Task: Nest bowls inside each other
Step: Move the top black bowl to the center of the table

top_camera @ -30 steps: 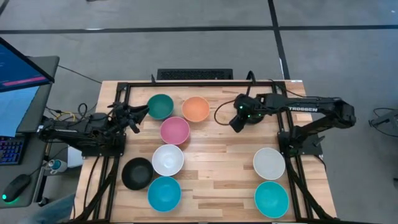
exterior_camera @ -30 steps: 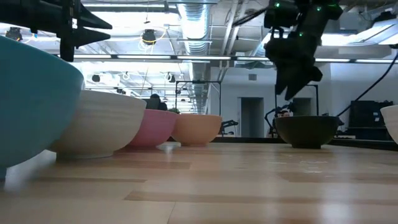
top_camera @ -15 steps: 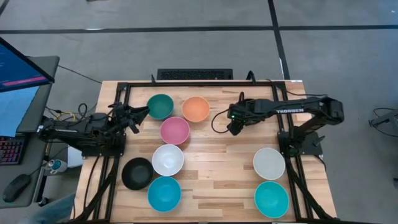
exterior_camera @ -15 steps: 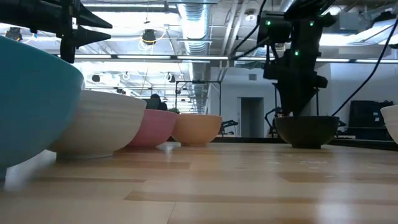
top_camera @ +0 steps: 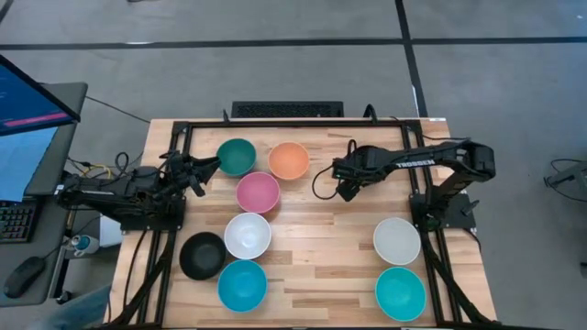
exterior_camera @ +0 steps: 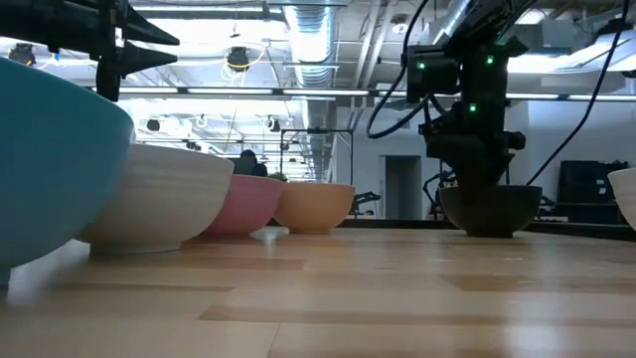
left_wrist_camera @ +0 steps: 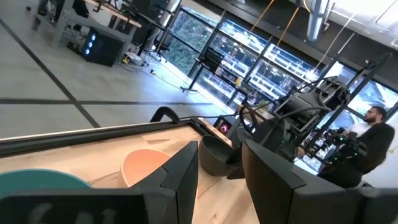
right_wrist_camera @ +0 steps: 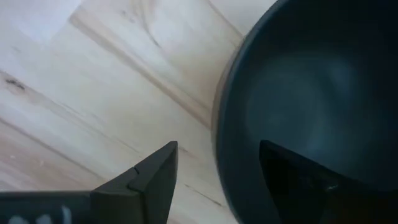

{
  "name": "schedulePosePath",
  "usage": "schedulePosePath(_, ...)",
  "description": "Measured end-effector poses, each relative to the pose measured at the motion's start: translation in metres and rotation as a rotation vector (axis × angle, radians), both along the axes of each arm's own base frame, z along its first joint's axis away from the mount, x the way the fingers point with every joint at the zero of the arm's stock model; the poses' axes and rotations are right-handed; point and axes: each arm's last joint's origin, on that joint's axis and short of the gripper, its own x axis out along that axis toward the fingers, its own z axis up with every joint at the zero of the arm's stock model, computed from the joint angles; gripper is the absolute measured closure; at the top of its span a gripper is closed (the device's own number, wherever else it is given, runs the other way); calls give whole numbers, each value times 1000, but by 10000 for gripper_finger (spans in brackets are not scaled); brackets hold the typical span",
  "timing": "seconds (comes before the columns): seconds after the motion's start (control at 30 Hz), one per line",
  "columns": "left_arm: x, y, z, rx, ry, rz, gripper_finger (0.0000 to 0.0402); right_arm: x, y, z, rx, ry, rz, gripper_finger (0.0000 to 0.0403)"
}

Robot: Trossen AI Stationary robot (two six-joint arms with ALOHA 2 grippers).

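Observation:
Eight bowls show in the high view: dark green (top_camera: 236, 157), orange (top_camera: 289, 160), pink (top_camera: 258, 192), white (top_camera: 248, 236), black (top_camera: 202, 255), turquoise (top_camera: 242, 284), and white (top_camera: 396, 240) and turquoise (top_camera: 400, 293) at the right. A second black bowl (exterior_camera: 490, 209) stands upright on the table, under my right arm in the high view. My right gripper (right_wrist_camera: 217, 177) is open and points down over this bowl's rim. My left gripper (top_camera: 206, 168) is open and waits beside the dark green bowl. My right gripper comes from above at the second black bowl's rim (right_wrist_camera: 219, 137). One finger (right_wrist_camera: 298, 180) is inside the bowl and the other finger (right_wrist_camera: 149, 177) outside it. I cannot tell whether either finger touches the rim. The bowl rests on the table.
Bare wood lies between the left group of bowls and the right pair (top_camera: 321, 247). A black frame (top_camera: 275, 122) runs along the far edge and down both sides. A cable (top_camera: 316, 183) loops beside my right gripper. A keyboard and monitor stand off the table's left side.
My right gripper has moved a little toward the table's left edge and come down. It was hanging above the second black bowl, and its fingers now reach the bowl's rim. The bowl has stayed in place.

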Motion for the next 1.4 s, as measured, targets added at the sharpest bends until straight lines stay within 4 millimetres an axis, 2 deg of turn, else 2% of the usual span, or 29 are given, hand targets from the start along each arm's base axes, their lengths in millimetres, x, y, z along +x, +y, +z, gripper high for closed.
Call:
schedulePosePath(0.17, 0, 0, 0, 1, 4, 1, 285, 0, 0, -1, 2, 2, -3, 204)
schedulePosePath(0.4, 0, 0, -2, 17, 36, 2, 285, 0, -2, -1, 14, -1, -14, 337)
schedulePosePath(0.53, 0, 0, -3, 17, 37, 2, 285, 0, -2, -1, 30, -4, -16, 388)
schedulePosePath(0.77, 0, 0, -2, 17, 36, 3, 285, 1, 2, -1, 77, -19, -23, 368)
schedulePosePath(0.9, 0, 1, -2, 16, 37, 27, 285, 6, 10, 3, 112, -41, 16, 388)
schedulePosePath(1.0, -1, 2, -2, 2, 29, 62, 285, 18, 22, 14, 156, -104, 106, 390)
schedulePosePath(1.2, 2, 1, -6, -2, 64, 56, 285, 49, 55, 42, 184, -244, 327, 350)
schedulePosePath(1.33, 6, 1, -9, 0, 102, 54, 285, 68, 74, 45, 217, -213, 444, 358)
schedulePosePath(1.4, 8, 0, -10, -3, 113, 43, 285, 79, 83, 39, 236, -174, 488, 368)
